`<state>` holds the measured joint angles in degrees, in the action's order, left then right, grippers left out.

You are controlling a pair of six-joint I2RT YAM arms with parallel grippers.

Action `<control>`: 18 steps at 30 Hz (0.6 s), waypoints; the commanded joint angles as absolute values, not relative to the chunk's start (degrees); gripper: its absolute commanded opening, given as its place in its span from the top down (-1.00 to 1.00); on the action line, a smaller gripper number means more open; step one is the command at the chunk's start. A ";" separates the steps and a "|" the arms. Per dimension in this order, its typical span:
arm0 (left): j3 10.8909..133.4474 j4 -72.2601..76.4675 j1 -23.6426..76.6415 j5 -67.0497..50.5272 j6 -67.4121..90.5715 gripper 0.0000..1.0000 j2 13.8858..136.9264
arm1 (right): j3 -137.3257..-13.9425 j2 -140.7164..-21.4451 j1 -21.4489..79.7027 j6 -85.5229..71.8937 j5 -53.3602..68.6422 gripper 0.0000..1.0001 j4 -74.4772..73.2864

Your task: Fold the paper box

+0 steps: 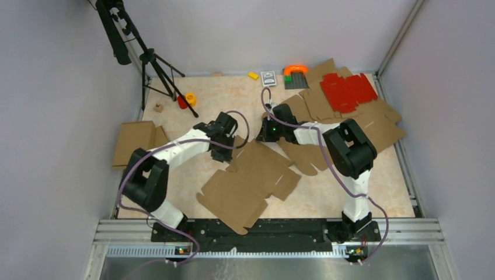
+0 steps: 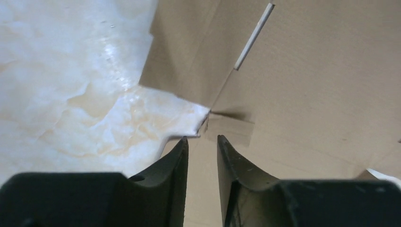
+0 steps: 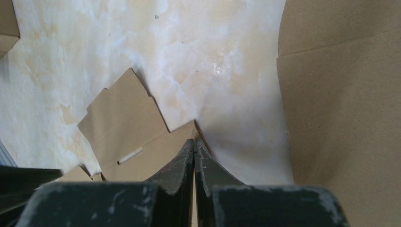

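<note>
The paper box (image 1: 251,184) lies unfolded and mostly flat in the middle of the table, a brown die-cut sheet with flaps and slots. My left gripper (image 1: 227,156) is at its upper left edge. In the left wrist view this gripper (image 2: 202,138) is slightly open over a notch in the cardboard (image 2: 307,94), and nothing is pinched between the fingers. My right gripper (image 1: 264,139) is at the box's top corner. In the right wrist view it (image 3: 194,140) is shut, with the raised corner of the box (image 3: 127,123) running into its tips.
A pile of brown cardboard sheets (image 1: 373,125) with a red die-cut sheet (image 1: 347,90) on top fills the back right. A folded brown piece (image 1: 137,140) lies at the left. A tripod (image 1: 157,70) and small toys (image 1: 296,76) stand at the back.
</note>
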<state>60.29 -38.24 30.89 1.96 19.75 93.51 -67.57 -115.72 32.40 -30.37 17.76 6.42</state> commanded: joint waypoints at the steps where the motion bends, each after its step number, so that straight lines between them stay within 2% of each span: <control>1: 58.15 -40.76 30.60 5.08 22.21 0.28 83.80 | -65.57 -114.23 32.17 -27.30 12.40 1.00 3.28; 4: 53.96 -42.59 30.63 5.71 27.69 0.17 77.31 | -64.92 -113.15 32.17 -26.86 12.00 1.00 3.54; 6: 49.53 -43.21 30.56 4.85 34.35 0.00 71.80 | -64.49 -112.62 32.17 -26.62 12.07 1.00 4.12; 10: 42.39 -49.41 30.61 0.89 48.93 -0.18 58.57 | -64.60 -112.60 32.34 -26.63 12.39 1.00 4.22; 12: 37.33 -49.58 30.62 -1.32 54.52 -0.40 51.78 | -64.12 -111.87 32.34 -26.55 12.30 1.00 4.74; 13: 34.64 -49.22 30.59 -2.23 58.03 -0.56 48.68 | -63.67 -111.59 32.34 -26.54 12.41 1.00 5.57; 14: 32.21 -48.27 30.59 -3.73 59.91 -0.81 45.78 | -63.46 -111.33 32.34 -26.48 12.88 1.00 5.96; 15: 29.77 -48.32 30.59 -4.51 62.42 -0.95 42.87 | -63.17 -111.17 32.34 -26.50 13.30 1.00 6.39; 18: 24.15 -49.97 30.76 -5.13 68.71 -0.97 35.43 | -62.51 -111.28 32.39 -26.97 14.46 1.00 8.56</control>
<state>29.89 -47.97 30.79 -2.04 55.48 42.28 -64.12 -112.95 32.47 -28.25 14.59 8.16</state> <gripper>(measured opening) 0.981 0.002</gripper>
